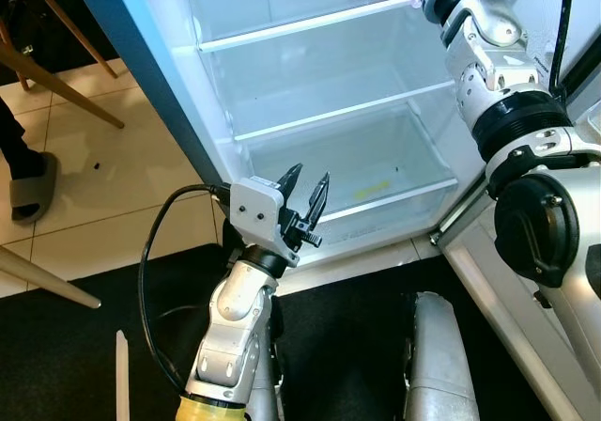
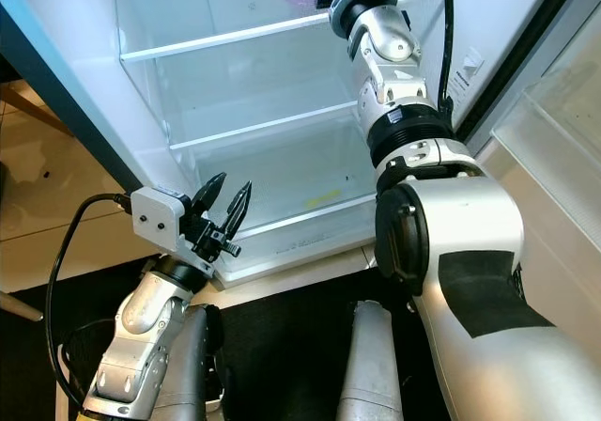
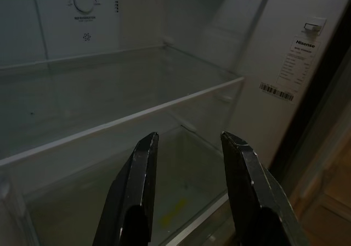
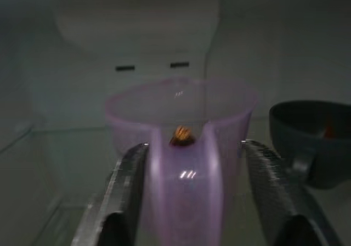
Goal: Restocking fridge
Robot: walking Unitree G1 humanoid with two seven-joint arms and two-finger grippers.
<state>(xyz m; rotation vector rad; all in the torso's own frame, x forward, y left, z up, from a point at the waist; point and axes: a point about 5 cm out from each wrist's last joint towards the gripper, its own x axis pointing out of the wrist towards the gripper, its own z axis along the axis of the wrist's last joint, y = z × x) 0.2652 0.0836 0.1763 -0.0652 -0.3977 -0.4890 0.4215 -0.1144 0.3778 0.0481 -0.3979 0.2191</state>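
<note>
The 2 lower glass shelves (image 1: pixel 329 116) of the fridge (image 1: pixel 188 111) are bare and open to reach, while a dark cup (image 4: pixel 310 141) stands just beside the purple cup (image 4: pixel 181 141).

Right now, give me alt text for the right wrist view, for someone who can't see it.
The right gripper has its two black fingers on either side of the handle of a translucent purple cup inside the dim fridge, with a small orange-brown item inside the cup. A dark grey cup stands beside it, apart from it.
</note>
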